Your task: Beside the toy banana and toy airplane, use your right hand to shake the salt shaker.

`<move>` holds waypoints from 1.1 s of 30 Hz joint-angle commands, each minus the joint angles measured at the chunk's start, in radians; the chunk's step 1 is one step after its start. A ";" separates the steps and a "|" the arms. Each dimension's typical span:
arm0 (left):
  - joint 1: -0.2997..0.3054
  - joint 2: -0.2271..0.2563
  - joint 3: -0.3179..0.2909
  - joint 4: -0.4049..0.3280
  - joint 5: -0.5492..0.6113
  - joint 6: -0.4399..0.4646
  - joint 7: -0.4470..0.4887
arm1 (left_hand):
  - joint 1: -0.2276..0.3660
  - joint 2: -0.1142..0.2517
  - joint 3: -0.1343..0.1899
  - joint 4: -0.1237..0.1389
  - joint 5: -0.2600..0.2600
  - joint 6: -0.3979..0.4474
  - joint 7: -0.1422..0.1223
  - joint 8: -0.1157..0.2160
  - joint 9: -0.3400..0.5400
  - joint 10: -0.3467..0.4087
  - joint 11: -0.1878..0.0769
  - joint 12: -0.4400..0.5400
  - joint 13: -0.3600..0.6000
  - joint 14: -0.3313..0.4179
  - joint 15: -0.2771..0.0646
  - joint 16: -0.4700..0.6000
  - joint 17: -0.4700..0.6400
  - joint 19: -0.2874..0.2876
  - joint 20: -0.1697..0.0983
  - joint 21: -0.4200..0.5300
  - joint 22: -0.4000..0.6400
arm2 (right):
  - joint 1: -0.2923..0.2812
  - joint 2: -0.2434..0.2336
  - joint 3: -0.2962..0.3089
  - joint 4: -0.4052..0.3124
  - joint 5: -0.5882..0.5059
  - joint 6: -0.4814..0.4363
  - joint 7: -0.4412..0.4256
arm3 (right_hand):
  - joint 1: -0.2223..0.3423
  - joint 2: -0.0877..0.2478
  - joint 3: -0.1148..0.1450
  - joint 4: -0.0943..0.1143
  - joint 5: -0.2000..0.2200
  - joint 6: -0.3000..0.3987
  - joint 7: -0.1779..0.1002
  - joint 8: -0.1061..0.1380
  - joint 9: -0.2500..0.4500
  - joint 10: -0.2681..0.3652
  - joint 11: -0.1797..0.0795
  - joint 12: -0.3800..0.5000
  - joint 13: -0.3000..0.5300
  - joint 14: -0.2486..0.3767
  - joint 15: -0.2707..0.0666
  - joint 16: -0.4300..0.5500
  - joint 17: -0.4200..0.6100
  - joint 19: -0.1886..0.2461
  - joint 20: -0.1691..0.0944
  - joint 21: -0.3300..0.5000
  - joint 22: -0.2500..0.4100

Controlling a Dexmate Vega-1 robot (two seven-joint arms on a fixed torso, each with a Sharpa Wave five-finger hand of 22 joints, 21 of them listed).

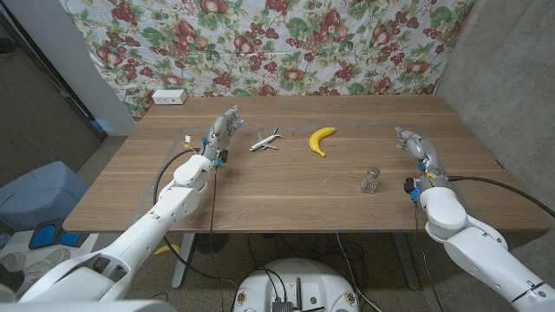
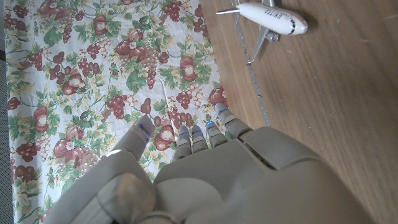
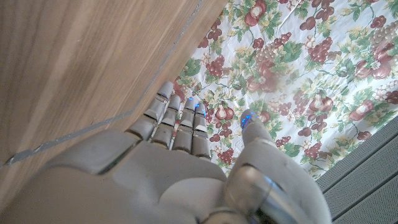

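Wooden table [image 1: 286, 186] before floral cloth [image 1: 269, 43]: salt shaker [image 1: 371, 180] upright near the right hand [image 1: 414, 146], toy banana [image 1: 322, 140] and toy airplane [image 1: 264, 140] mid-table, left hand [image 1: 222, 132] beside; both hands empty, fingers extended.

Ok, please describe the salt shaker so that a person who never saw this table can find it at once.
Look at the wooden table in front of the fruit-patterned cloth. Toward its front right part, just left of the right hand and nearer the robot than the yellow toy banana, stands the salt shaker. It is the only clear, upright item; the banana and the white toy airplane lie flat.
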 commanded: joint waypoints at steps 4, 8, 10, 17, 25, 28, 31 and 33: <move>0.012 0.012 -0.011 -0.012 -0.006 -0.007 -0.004 | 0.011 0.040 -0.001 -0.003 0.006 0.009 -0.002 0.002 0.003 0.006 -0.003 0.003 0.004 0.006 -0.026 0.004 0.003 0.010 0.000 0.003 0.004 | -0.044 0.009 0.009 -0.053 -0.040 -0.050 -0.035 | 0.008 0.007 0.000 -0.004 0.006 0.012 0.003 0.004 0.005 0.008 0.001 0.001 0.003 0.008 0.000 0.007 0.001 0.010 0.005 -0.002 0.004; 0.014 0.013 -0.012 -0.013 -0.006 -0.010 -0.006 | 0.012 0.040 -0.001 -0.003 0.006 0.009 -0.002 0.002 0.003 0.006 -0.003 0.003 0.004 0.006 -0.027 0.004 0.003 0.011 0.000 0.003 0.004 | -0.058 0.015 0.013 -0.069 -0.047 -0.062 -0.044 | 0.009 0.007 0.000 -0.004 0.007 0.013 0.003 0.004 0.005 0.010 0.002 0.001 0.003 0.008 0.002 0.007 0.000 0.011 0.006 -0.004 0.004; 0.014 0.013 -0.012 -0.013 -0.007 -0.011 -0.007 | 0.012 0.040 -0.001 -0.003 0.006 0.010 -0.002 0.003 0.003 0.006 -0.003 0.003 0.004 0.006 -0.027 0.003 0.003 0.011 0.000 0.003 0.004 | -0.062 0.013 0.014 -0.071 -0.053 -0.063 -0.044 | 0.010 0.007 -0.001 -0.005 0.007 0.014 0.002 0.004 0.005 0.012 0.002 0.002 0.003 0.009 0.002 0.007 -0.001 0.011 0.006 -0.005 0.004; 0.017 0.015 -0.011 -0.015 -0.008 -0.012 -0.012 | 0.012 0.040 -0.001 -0.003 0.006 0.009 -0.002 0.002 0.003 0.006 -0.002 0.003 0.004 0.006 -0.026 0.003 0.003 0.011 0.001 0.003 0.004 | -0.091 0.017 0.026 -0.099 -0.064 -0.082 -0.053 | 0.011 0.007 -0.001 -0.004 0.008 0.015 0.002 0.004 0.005 0.012 0.001 0.001 0.003 0.009 -0.001 0.006 -0.001 0.011 0.006 -0.007 0.004; 0.028 0.021 -0.015 -0.029 -0.008 -0.011 -0.004 | 0.012 0.040 -0.001 -0.003 0.006 0.010 -0.002 0.002 0.003 0.007 -0.002 0.003 0.004 0.005 -0.026 0.003 0.003 0.010 0.001 0.003 0.004 | -0.112 0.022 0.034 -0.118 -0.080 -0.093 -0.057 | 0.013 0.007 -0.001 -0.004 0.008 0.016 0.003 0.005 0.005 0.013 -0.001 0.001 0.003 0.008 0.000 0.006 -0.003 0.012 0.006 -0.010 0.004; 0.031 0.022 -0.017 -0.033 -0.010 -0.010 -0.002 | 0.013 0.040 -0.001 -0.003 0.006 0.010 -0.002 0.003 0.003 0.007 -0.002 0.003 0.004 0.005 -0.027 0.003 0.003 0.011 0.001 0.003 0.004 | -0.119 0.027 0.038 -0.126 -0.084 -0.100 -0.060 | 0.013 0.007 -0.001 -0.004 0.009 0.017 0.002 0.005 0.005 0.013 -0.001 0.001 0.003 0.008 0.000 0.006 -0.003 0.011 0.007 -0.011 0.004; 0.034 0.024 -0.019 -0.035 -0.011 -0.010 -0.001 | 0.013 0.040 -0.001 -0.003 0.006 0.012 -0.003 0.003 0.003 0.007 -0.001 0.003 0.004 0.006 -0.024 0.003 0.003 0.011 0.002 0.003 0.004 | -0.124 0.029 0.040 -0.131 -0.090 -0.105 -0.061 | 0.013 0.007 -0.002 -0.004 0.009 0.018 0.002 0.005 0.005 0.013 0.001 0.001 0.003 0.009 0.000 0.006 -0.004 0.012 0.008 -0.012 0.004; 0.039 0.026 -0.020 -0.040 -0.010 -0.012 0.002 | 0.012 0.040 -0.001 -0.003 0.006 0.012 -0.002 0.003 0.003 0.007 -0.001 0.003 0.004 0.006 -0.024 0.003 0.003 0.011 0.001 0.003 0.004 | -0.133 0.032 0.043 -0.139 -0.093 -0.108 -0.065 | 0.014 0.007 -0.002 -0.004 0.009 0.019 0.001 0.005 0.005 0.014 0.001 0.001 0.003 0.009 0.000 0.006 -0.004 0.012 0.008 -0.012 0.004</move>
